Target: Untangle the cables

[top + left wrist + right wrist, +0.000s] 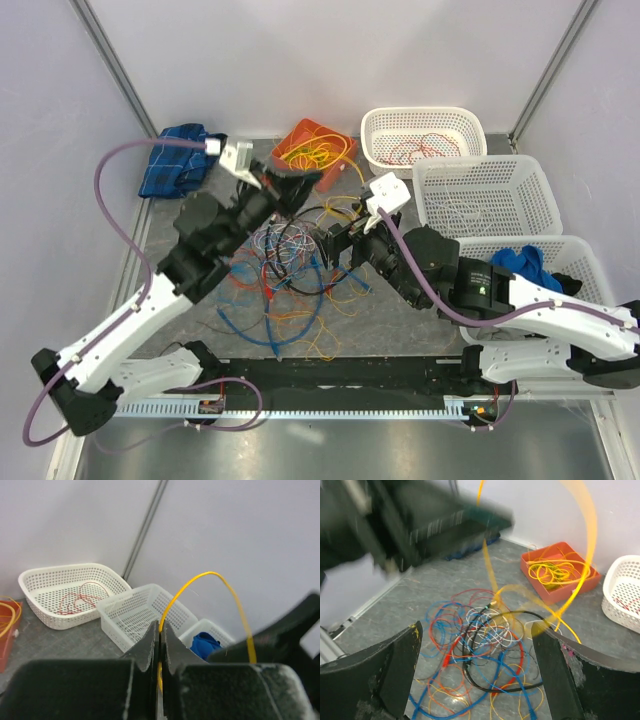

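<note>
A tangle of blue, orange, red, white, black and yellow cables point(290, 272) lies on the grey table between the arms; it also shows in the right wrist view point(485, 650). My left gripper point(287, 187) is raised beside the orange bin and is shut point(161, 632) on a yellow cable point(210, 575) that arcs upward. That yellow cable sweeps blurred through the right wrist view point(585, 530). My right gripper point(335, 240) hangs open and empty point(476, 630) above the tangle.
An orange bin point(335, 170) holds yellow cables point(555, 570). Three white baskets stand at the right: one with red cable point(422, 125), one with white cable point(485, 165), one point(580, 262) with a blue cloth point(525, 262). Another blue cloth point(180, 165) lies at the back left.
</note>
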`<state>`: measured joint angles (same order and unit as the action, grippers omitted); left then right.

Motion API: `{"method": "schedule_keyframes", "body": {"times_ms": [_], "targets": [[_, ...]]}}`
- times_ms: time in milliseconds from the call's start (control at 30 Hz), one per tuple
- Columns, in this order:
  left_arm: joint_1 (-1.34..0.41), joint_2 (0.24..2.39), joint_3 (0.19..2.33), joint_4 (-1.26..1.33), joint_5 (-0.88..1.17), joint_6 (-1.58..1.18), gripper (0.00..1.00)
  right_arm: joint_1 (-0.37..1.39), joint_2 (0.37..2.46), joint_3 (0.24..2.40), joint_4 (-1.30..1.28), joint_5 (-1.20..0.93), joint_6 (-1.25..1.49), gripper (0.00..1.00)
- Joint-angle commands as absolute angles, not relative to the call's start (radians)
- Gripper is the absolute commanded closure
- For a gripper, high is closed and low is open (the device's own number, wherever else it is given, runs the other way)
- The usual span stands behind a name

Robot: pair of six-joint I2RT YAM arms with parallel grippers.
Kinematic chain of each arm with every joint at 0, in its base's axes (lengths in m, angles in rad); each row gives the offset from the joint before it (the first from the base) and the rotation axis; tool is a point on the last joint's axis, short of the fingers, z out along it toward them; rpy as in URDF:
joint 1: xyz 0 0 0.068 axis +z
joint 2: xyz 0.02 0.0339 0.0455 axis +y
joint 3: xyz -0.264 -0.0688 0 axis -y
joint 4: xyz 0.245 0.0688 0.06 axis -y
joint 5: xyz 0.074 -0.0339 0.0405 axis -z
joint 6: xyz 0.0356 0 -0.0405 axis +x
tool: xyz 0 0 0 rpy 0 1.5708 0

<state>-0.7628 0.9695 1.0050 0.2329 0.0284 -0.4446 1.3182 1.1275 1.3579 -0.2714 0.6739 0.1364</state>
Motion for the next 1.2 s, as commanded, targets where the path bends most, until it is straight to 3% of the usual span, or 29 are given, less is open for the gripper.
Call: {"method": "schedule_keyframes", "body": {"times_ms": [0, 300, 800, 1167], "targets": [[-0.706, 1.152, 1.282, -0.053, -0.011, -0.414, 0.98, 1.319, 1.077, 1.313, -0.253, 0.776, 0.166, 0.02], [-0.448, 1.543, 1.661, -0.143, 0.193, -0.584, 0.98, 1.319, 0.913, 1.043, -0.143, 0.903, 0.190, 0.02], [-0.310, 2.149, 2.305, -0.195, 0.265, -0.670, 0.98, 1.318, 0.877, 0.831, -0.014, 0.976, 0.167, 0.02], [-0.273, 2.322, 2.362, -0.127, 0.285, -0.713, 0.98, 1.318, 0.769, 0.661, 0.092, 1.022, 0.222, 0.02]]}}
